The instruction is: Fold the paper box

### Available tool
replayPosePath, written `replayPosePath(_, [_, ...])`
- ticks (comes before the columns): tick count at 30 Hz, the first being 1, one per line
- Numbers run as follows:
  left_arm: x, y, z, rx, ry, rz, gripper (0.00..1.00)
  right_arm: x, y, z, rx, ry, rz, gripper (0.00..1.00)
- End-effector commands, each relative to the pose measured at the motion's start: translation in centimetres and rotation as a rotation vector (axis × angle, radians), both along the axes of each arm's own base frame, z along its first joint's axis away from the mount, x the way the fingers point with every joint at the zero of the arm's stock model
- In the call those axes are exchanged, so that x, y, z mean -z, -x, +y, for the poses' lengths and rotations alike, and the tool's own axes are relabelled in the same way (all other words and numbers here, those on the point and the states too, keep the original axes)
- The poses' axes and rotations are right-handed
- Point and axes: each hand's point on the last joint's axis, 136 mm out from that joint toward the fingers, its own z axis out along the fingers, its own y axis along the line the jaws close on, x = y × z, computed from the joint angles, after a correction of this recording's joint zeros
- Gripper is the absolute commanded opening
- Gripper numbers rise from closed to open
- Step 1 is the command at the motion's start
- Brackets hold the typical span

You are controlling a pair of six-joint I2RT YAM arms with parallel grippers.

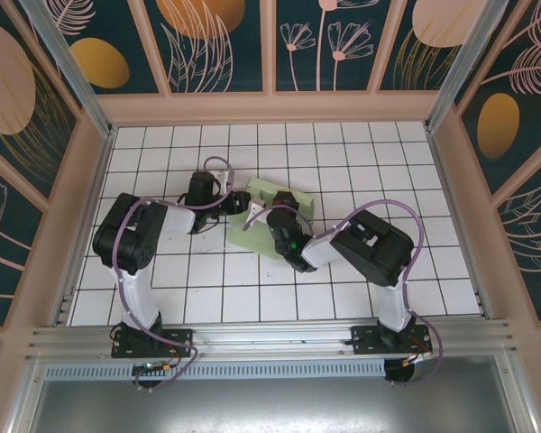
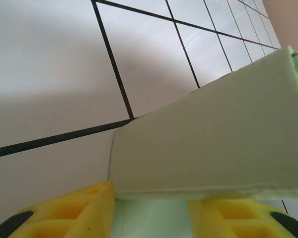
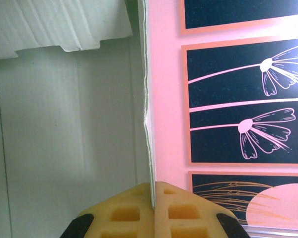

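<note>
The paper box (image 1: 250, 234) is pale green card lying partly folded at the middle of the tiled table. My left gripper (image 1: 248, 204) is at its left edge. In the left wrist view a raised flap of the paper box (image 2: 213, 139) slopes up just beyond my left gripper (image 2: 151, 201). Its yellow fingers (image 2: 84, 208) stand apart, with green card showing in the gap. My right gripper (image 1: 276, 217) sits at the box's far edge. In the right wrist view my right gripper (image 3: 153, 191) is shut on a thin upright wall of the paper box (image 3: 64, 124), seen edge-on.
The white tiled table (image 1: 361, 162) is ringed by pink-framed walls (image 1: 270, 106) with dark flower panels. An aluminium rail (image 1: 270, 338) runs along the near edge behind both arm bases. Open tiles lie to the left, right and front of the box.
</note>
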Motion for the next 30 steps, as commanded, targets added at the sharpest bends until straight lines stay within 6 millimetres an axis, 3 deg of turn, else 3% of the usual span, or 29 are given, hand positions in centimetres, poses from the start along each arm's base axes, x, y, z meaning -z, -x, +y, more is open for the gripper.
replayPosePath(1, [-1.7,-1.5,-0.9,0.004,0.026,-0.072,0.39,1.2,0.7,1.3,-0.047,-0.008,0.055,0.0])
replayPosePath(12, [-2.2,-1.7,-1.7,-0.004,0.058,-0.085,0.35,2.3,1.0,2.0,-0.053,-0.013,0.094,0.0])
replayPosePath(30, [-2.6,-1.7,-1.7,-0.006,0.031,-0.092,0.18,2.2,0.9,2.0,-0.041,-0.027,0.096,0.0])
